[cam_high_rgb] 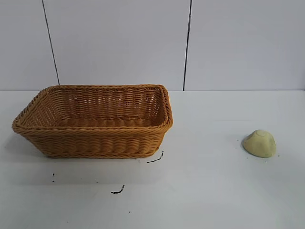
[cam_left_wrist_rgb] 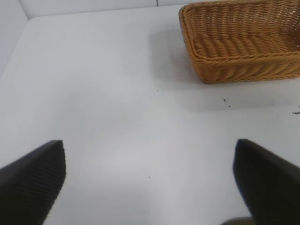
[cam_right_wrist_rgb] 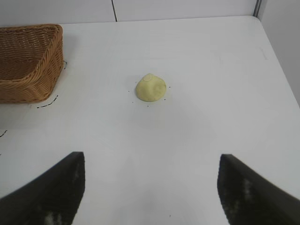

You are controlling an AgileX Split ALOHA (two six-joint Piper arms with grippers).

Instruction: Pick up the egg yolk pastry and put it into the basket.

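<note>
Exterior camera faces the table [cam_high_rgb: 205, 191] level and near; both wrist cameras look down, sharing the basket [cam_high_rgb: 95, 138].

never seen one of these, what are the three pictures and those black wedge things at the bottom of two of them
It is a two-armed table robot. One picture comes from a camera facing the table; the arms themselves are out of its sight. The other two come from cameras on each arm's wrist. The black wedges are gripper fingers: the left gripper and right gripper both stand open above the white table, holding nothing. On the table lie a wicker basket and, well apart from it on the right arm's side, a small yellow egg yolk pastry.
</note>
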